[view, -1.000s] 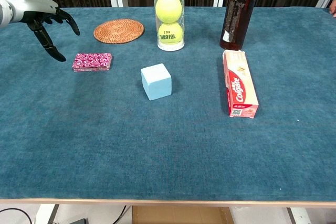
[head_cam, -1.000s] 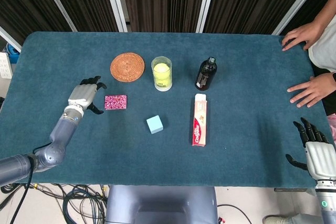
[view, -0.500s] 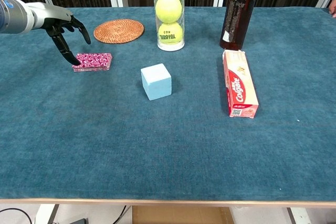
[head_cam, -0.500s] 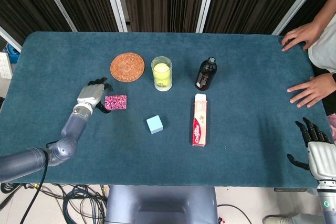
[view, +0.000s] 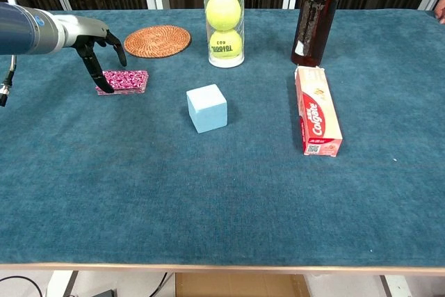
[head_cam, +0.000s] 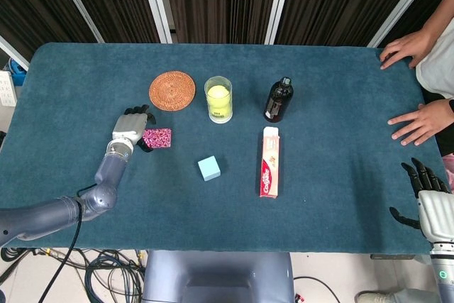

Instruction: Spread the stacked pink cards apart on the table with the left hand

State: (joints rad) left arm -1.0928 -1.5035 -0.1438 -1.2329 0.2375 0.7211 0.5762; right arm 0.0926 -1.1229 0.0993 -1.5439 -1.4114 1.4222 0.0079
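The left hand is at the pink cards, its fingers apart and angled down, one tip at the stack's near-left corner; whether it presses the cards I cannot tell, and it holds nothing. The stack lies square on the bench, just right of those fingers. By my judgement this is the contact step: next the fingers must settle on the top cards and drag sideways, lightly enough to fan them instead of sliding the whole stack.

The right hand waits far from the cards at the bench's edge, fingers spread, empty.

Counted: one card stack, one woven coaster, one tube of two tennis balls, one dark bottle, one blue cube, one toothpaste box.
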